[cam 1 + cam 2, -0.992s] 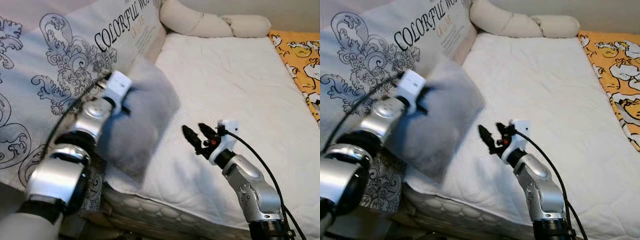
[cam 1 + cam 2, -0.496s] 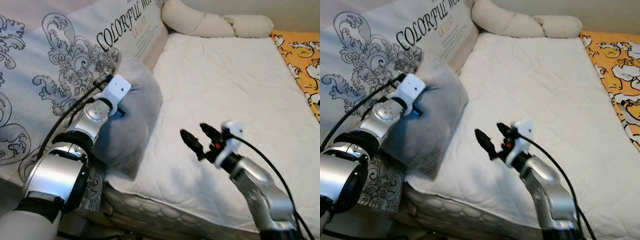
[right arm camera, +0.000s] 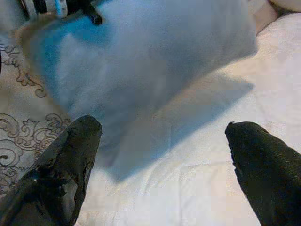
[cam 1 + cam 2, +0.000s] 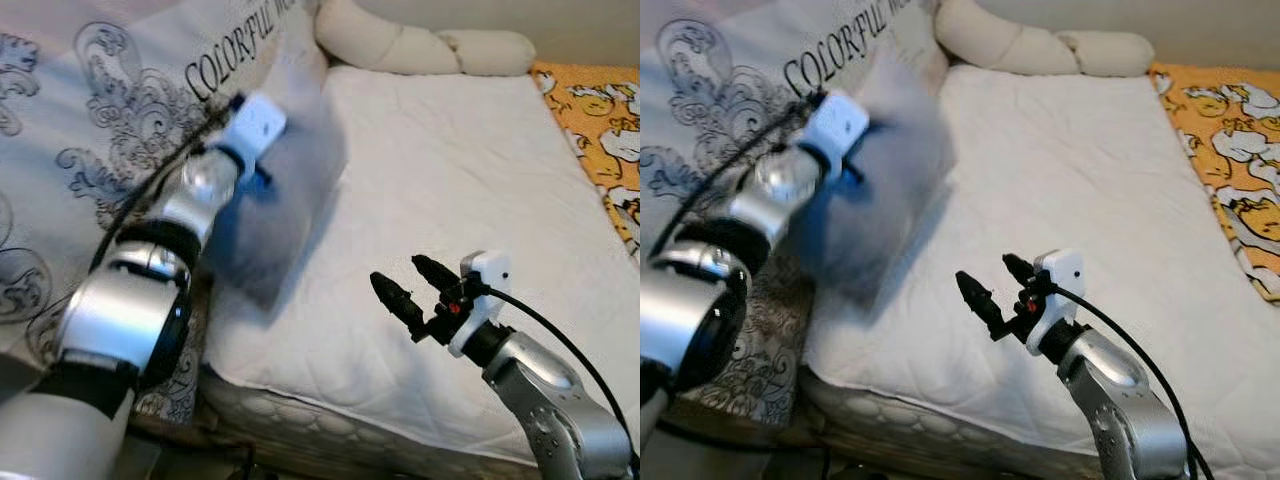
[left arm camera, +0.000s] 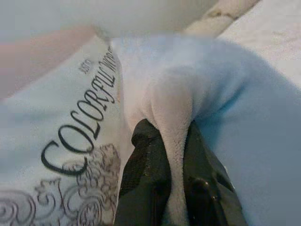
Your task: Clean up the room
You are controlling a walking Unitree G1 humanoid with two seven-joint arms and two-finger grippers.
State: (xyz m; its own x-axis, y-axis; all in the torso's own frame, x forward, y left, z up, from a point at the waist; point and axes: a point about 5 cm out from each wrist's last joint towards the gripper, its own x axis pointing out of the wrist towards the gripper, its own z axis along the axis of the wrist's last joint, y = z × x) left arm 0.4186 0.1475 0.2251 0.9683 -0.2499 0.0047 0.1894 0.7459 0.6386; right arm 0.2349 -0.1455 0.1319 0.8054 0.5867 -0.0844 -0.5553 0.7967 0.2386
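Observation:
A soft grey pillow [image 4: 282, 195] hangs lifted over the left edge of the white mattress [image 4: 470, 190], blurred in motion. My left gripper [image 5: 170, 165] is shut on a fold of the grey pillow [image 5: 225, 94], its black fingers [image 5: 146, 165] pinching the fabric. The left arm [image 4: 190, 200] reaches in from the left beside the printed bedding. My right gripper [image 4: 408, 285] stands open low over the mattress's front part, apart from the pillow [image 3: 141, 61], with nothing between its fingers [image 3: 66, 165].
Patterned bedding printed "COLORFUL" [image 4: 110, 140] stands along the left side. A long cream bolster [image 4: 420, 45] lies at the head of the bed. An orange cartoon-print sheet [image 4: 600, 130] lies at the right edge. The mattress's front edge [image 4: 330, 420] is near.
My left gripper has carried the grey pillow upward and toward the head of the bed. The right gripper has risen slightly and shifted right, still open.

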